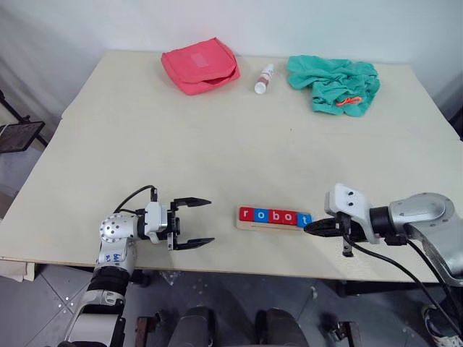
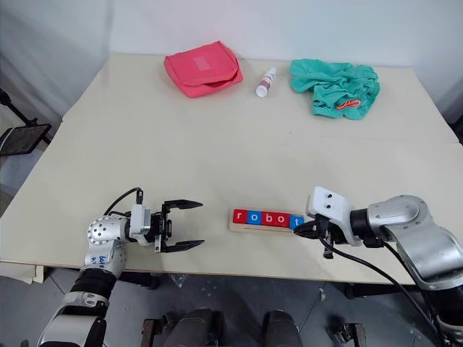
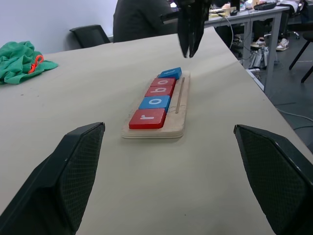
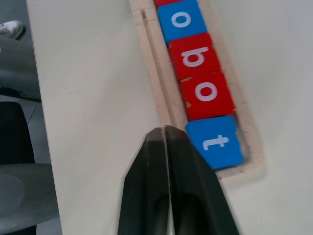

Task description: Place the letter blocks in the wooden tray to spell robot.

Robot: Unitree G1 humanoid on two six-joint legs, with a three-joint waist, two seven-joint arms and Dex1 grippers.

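Five letter blocks lie in a row in the wooden tray [image 1: 249, 226] near the table's front edge, reading r, o, b, o, t. They are a red r [image 1: 247, 214], a blue o [image 1: 261, 215], a red b [image 1: 275, 216], a red o [image 1: 289, 217] and a blue t [image 1: 304, 220]. The t [image 4: 215, 143] sits slightly askew at the tray's right end. My right gripper [image 1: 311, 228] is shut and empty, its tips just beside the t and the tray's end. My left gripper [image 1: 197, 223] stands open and empty, left of the tray and pointing at it.
At the far side of the table lie a red pouch [image 1: 200, 65], a small white bottle [image 1: 264, 78] and a crumpled green cloth [image 1: 334, 83]. The table's front edge [image 1: 239, 266] runs just below the tray. A person [image 3: 142, 19] sits beyond the table's right end.
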